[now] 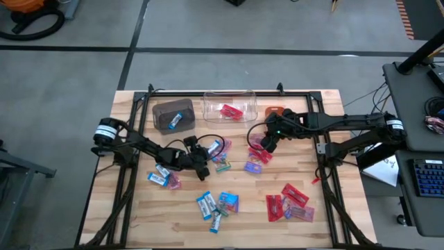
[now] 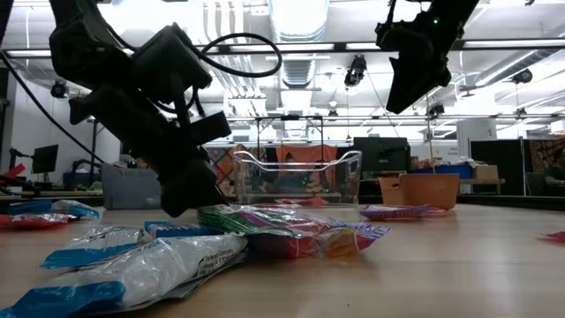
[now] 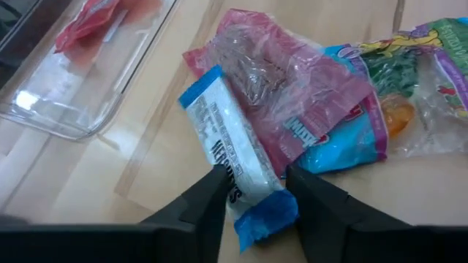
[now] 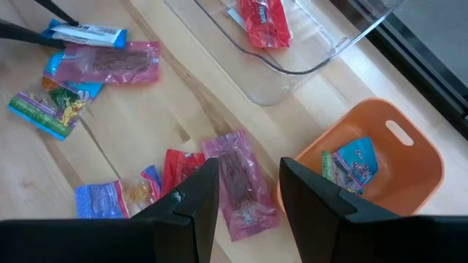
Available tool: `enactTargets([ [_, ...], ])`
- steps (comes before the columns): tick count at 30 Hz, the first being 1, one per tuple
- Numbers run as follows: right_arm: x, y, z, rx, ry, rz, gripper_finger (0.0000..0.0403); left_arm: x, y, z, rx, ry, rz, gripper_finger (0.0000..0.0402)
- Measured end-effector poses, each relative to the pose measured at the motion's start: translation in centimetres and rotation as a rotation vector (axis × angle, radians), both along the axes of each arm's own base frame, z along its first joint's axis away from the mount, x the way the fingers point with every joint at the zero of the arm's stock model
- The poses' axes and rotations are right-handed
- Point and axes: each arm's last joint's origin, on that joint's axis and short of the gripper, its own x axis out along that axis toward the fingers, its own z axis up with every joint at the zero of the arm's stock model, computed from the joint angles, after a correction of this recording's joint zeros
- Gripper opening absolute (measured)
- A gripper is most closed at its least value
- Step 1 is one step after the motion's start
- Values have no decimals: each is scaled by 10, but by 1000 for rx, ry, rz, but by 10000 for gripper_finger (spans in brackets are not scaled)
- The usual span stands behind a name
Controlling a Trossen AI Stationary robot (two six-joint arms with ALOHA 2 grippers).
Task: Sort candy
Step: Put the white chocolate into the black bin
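Note:
My left gripper is low over the table's middle, shut on a blue-and-white candy. That candy lies over a pink candy in a small pile with a green-and-purple one. My right gripper is open and held high above a pink candy and a red one. More candy lies loose: blue, red, blue and pink. My left gripper has the blue-and-white candy by its near end, pinched between the two fingers, which lie along the candy. The fingers slant down toward the table. The candy's far end rests on the pink wrapper.
Along the far edge stand a brown bin holding a blue candy, a clear bin holding a red candy, and an orange bin holding colourful candy. A black frame borders the table. Bare wood lies between the piles.

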Motion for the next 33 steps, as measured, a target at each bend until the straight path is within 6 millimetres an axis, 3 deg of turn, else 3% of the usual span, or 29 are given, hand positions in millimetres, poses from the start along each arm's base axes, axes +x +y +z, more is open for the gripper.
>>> enactTargets([
  [9, 0, 0, 0, 4, -3, -7, 137, -2, 1, 2, -2, 2, 11, 53],
  [18, 0, 0, 0, 5, -4, -8, 137, -4, 0, 14, -70, -15, -37, 42],
  [26, 0, 0, 0, 7, -6, -12, 137, -10, -3, 50, -170, -101, -145, 42],
  [33, 0, 0, -1, 8, -12, -14, 137, -35, 3, 96, -164, -142, -194, 42],
])
